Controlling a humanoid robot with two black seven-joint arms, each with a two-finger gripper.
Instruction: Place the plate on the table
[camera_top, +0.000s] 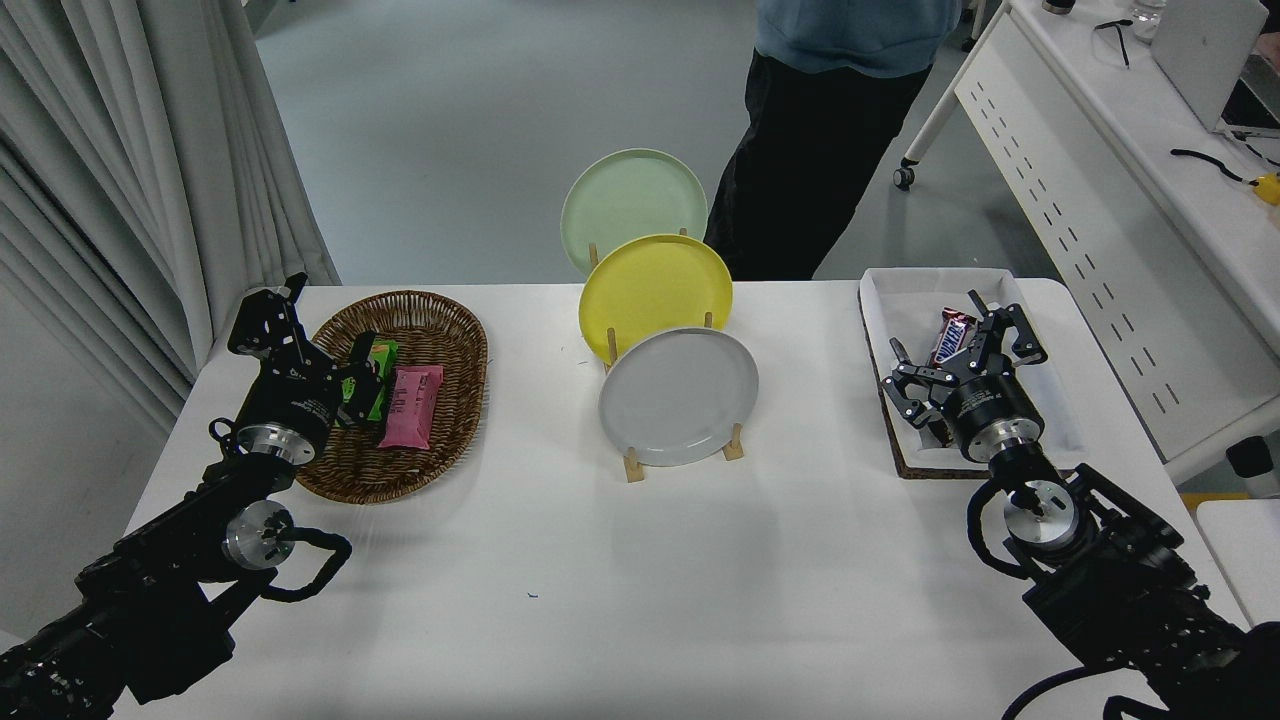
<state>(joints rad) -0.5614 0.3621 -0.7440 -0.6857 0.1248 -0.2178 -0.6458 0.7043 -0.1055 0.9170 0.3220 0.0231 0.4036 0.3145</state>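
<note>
Two black arms reach in over the white table (620, 600), one from each lower corner. At about 9 o'clock the left gripper (315, 335) hangs over the near-left rim of an oval wicker basket (440, 320), its jaws spread and holding nothing. Inside the basket lie a green snack bar (378, 385) and, just to its right, a pink snack packet (411, 404).

At the table's centre a wooden rack (633, 465) carries three plates standing on edge in a row running toward 12 o'clock. The light-grey plate (678, 397) is the nearest, tilted back in the front slot; behind it stands the yellow plate (655, 290), and farthest the pale green plate (633, 205). No gripper touches any of them.

At about 3 o'clock the right gripper (955, 345) hovers over a white-lined tray (900, 290), jaws open and empty, with a Snickers bar (953, 335) lying in the tray just beneath the fingers.

At 12 o'clock, beyond the table's far edge, a person (820, 130) in dark trousers stands. At 2 o'clock sits a white perforated-panel desk (1080, 220).
</note>
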